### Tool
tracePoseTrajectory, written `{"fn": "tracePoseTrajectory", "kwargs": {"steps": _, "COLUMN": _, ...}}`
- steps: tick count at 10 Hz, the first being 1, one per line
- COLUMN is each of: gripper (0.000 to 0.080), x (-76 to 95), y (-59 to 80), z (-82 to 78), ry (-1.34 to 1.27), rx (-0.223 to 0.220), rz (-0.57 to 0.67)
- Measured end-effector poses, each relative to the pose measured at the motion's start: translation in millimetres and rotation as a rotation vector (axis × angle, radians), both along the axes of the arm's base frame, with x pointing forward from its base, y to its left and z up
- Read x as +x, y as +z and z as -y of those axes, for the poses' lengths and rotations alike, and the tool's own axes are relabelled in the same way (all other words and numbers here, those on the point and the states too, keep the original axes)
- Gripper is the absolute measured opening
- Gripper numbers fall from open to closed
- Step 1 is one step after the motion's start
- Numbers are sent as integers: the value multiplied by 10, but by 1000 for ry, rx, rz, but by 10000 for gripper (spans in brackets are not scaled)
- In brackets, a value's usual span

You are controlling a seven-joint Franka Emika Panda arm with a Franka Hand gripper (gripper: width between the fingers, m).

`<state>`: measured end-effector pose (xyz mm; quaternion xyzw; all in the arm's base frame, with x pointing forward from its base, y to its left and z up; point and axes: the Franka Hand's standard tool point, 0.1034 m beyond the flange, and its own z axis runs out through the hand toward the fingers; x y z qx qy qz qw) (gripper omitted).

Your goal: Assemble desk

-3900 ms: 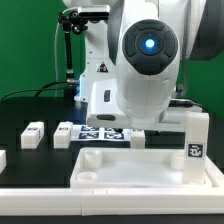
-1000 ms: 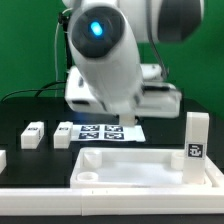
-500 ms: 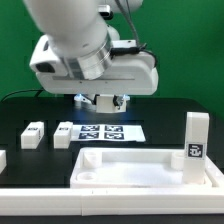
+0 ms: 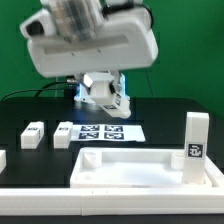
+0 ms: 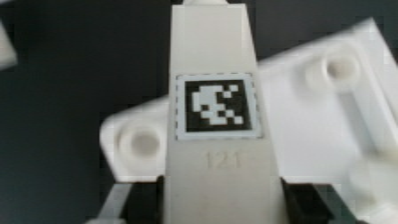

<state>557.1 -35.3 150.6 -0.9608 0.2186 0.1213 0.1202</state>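
Between my jaws: one square post leg [image 5: 214, 100], tag face toward the wrist camera, pinched across its sides by my gripper [image 4: 106, 97], which hangs above and behind the desk top [image 4: 140, 166], over the marker board [image 4: 112, 131]. Desk top lies flat, rim up; the wrist view, blurred, shows two of its round corner sockets [image 5: 135, 146] as open hollows either side of the post leg. At the desk top's corner on the exterior view's right stands an upright leg [image 4: 197, 135], seating in a socket not resolvable; behind its other end, on the exterior view's left, a lying leg [image 4: 33, 135] and a second lying leg [image 4: 65, 133] rest flat, apart from it.
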Motion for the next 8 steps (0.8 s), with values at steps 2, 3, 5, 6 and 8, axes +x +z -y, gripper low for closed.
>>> {"fn": "tracePoseTrajectory", "kwargs": {"steps": 2, "gripper": 289, "x": -50, "y": 158, "z": 18, "ry": -21, "rx": -52, "rz": 142}}
{"fn": "tracePoseTrajectory", "kwargs": {"steps": 3, "gripper": 289, "x": 1, "y": 146, "z": 35, "ry": -34, "rx": -87, "rz": 210}}
{"fn": "tracePoseTrajectory", "kwargs": {"steps": 5, "gripper": 289, "x": 47, "y": 126, "z": 36, "ry": -45, "rx": -162, "rz": 349}}
{"fn": "tracePoseTrajectory", "kwargs": {"steps": 6, "gripper": 289, "x": 49, "y": 26, "z": 35, "ry": -19, "rx": -220, "rz": 401}}
{"fn": "tracePoseTrajectory", "kwargs": {"steps": 8, "gripper": 290, "x": 284, "y": 82, "z": 72, "ry": 17, "rx": -311, "rz": 548}}
